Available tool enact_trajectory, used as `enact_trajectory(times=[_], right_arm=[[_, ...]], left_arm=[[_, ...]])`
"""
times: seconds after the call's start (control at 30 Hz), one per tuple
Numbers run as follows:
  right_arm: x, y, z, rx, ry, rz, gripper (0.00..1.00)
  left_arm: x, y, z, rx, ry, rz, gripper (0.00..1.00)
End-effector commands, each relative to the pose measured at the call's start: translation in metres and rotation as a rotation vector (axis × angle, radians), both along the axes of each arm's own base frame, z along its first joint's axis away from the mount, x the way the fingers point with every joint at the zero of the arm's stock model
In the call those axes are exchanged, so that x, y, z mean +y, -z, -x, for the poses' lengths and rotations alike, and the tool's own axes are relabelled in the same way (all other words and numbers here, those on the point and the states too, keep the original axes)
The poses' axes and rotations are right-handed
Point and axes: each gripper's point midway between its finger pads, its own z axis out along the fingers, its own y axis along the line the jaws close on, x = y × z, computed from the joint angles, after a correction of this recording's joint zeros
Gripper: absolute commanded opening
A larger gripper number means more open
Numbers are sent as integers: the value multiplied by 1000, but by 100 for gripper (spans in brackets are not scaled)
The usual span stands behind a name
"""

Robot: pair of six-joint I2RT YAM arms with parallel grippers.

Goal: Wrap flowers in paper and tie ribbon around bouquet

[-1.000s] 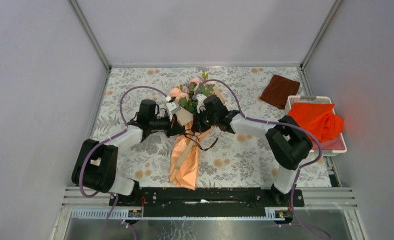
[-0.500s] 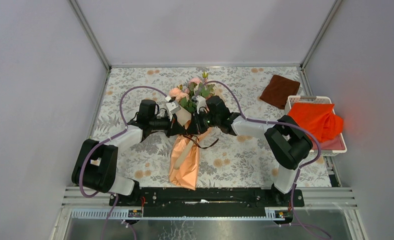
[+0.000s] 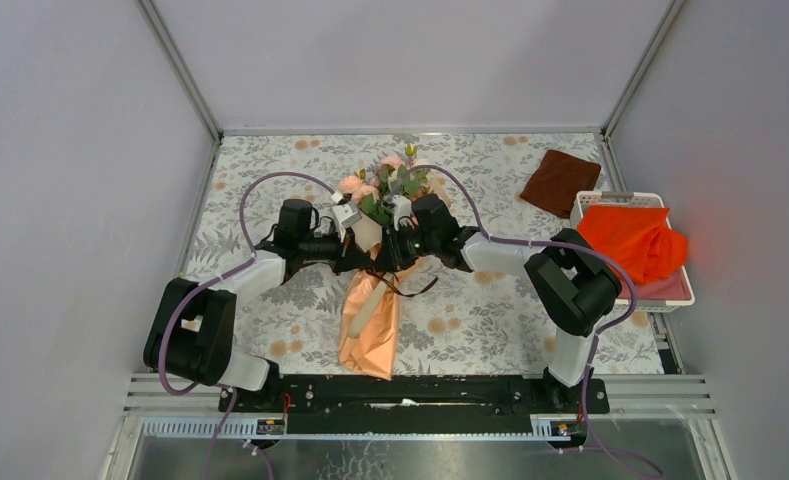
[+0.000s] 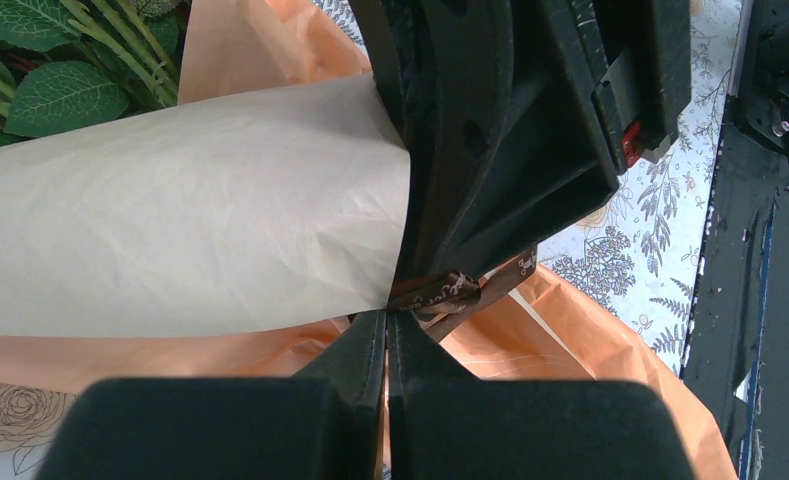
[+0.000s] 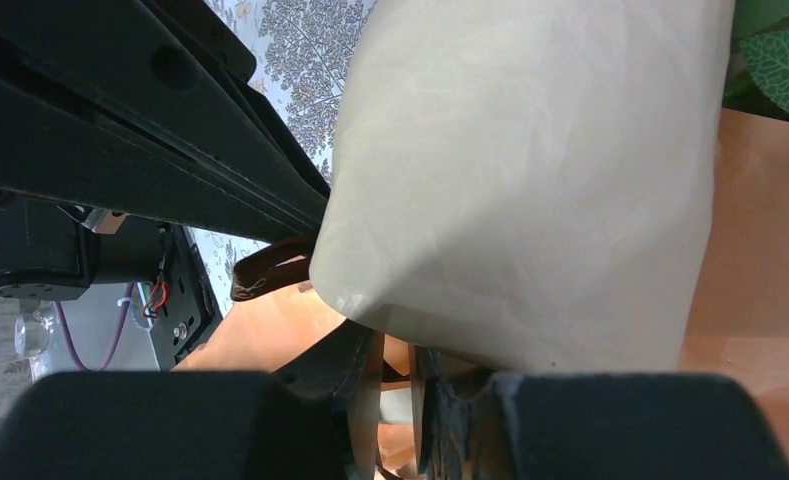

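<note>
Floral-print table (image 3: 490,330), peach bouquet (image 3: 370,325) lying at its middle, roses (image 3: 355,186) toward the far edge, left gripper (image 4: 386,318) pinched shut on the thin brown ribbon (image 4: 436,292) at the waist, right gripper (image 5: 390,368) narrowly parted against the paper (image 5: 520,200)

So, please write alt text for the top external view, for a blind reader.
A bouquet of pink roses in a peach paper cone lies at centre, its neck between the left gripper and right gripper, with a thin dark ribbon looping beside it. At right are a brown cloth and a white basket holding orange cloth.
</note>
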Motion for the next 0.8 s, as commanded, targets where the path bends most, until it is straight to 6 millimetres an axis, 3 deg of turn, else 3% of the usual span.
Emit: enact_trajectory(times=[0.0,0.2,0.4,0.6,0.77], right_arm=[[9,-18,0,-27,-41,-77,22],[12,-28,3,-34,-52,-124,20],[11,-17,6,6,-48,-118,20],[12,-27,7,-7,-55,-143,22],[12,-19,12,20,-51,-147,26]], left_arm=[[-2,-12,-8,-54,1,19,0],[-2,-12,-8,-55,0,19,0],[-2,-13,-8,-54,0,19,0],[-2,-12,-8,-52,-1,19,0],[-2,-12,-8,-50,-2,18,0]])
